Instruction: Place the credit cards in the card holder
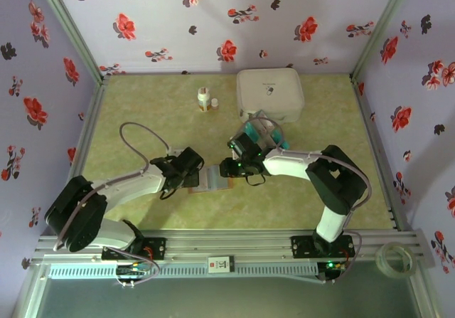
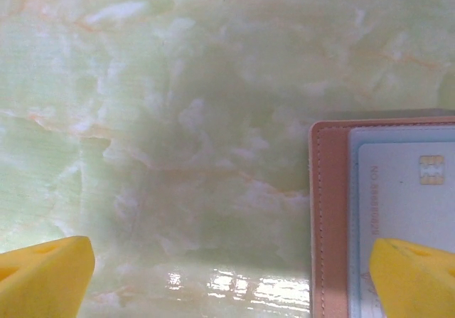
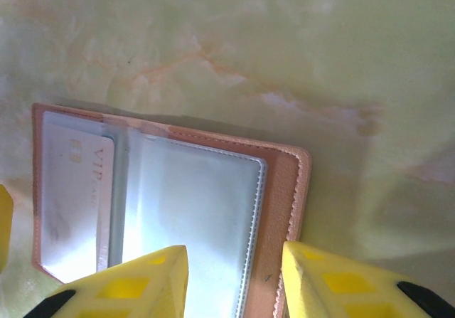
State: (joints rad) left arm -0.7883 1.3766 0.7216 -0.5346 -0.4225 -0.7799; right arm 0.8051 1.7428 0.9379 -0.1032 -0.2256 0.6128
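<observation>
- The card holder (image 3: 281,190) is laid open on the surface (image 2: 178,119), one card (image 2: 398,197) sleeved.
- Left fingers (image 2: 43,275) are spread wide; right fingers (image 3: 341,282) straddle its edge, pinch not determinable.
- The holder may be dragged shut if that edge is snagged.

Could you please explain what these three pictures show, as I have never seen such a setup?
These are two robot arms bolted to a table. The wide picture looks down from above; the other two come from a camera on each wrist, so the yellow shapes are gripper fingers. Between the arms lies the open tan card holder with a card in its sleeve. The left gripper is wide open, the right gripper partly open, over it; neither seems to hold anything. Farther back are a white box, small bottles and teal cards.
</observation>
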